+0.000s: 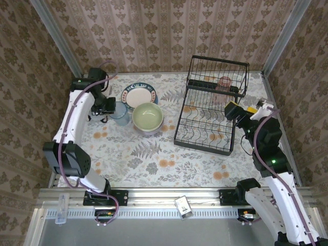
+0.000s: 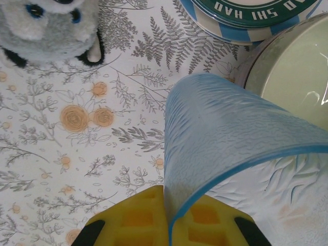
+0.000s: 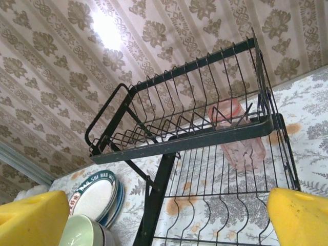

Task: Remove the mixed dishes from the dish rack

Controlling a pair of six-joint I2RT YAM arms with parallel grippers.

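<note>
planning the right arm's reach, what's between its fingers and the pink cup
A rail of the rack crosses in front of the pink cup, in the right wrist view.

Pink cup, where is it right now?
Top view: the pink cup sits right of centre, in the far end of the dish rack by its raised shelf, well away from the plates and bowls on the left.
</note>
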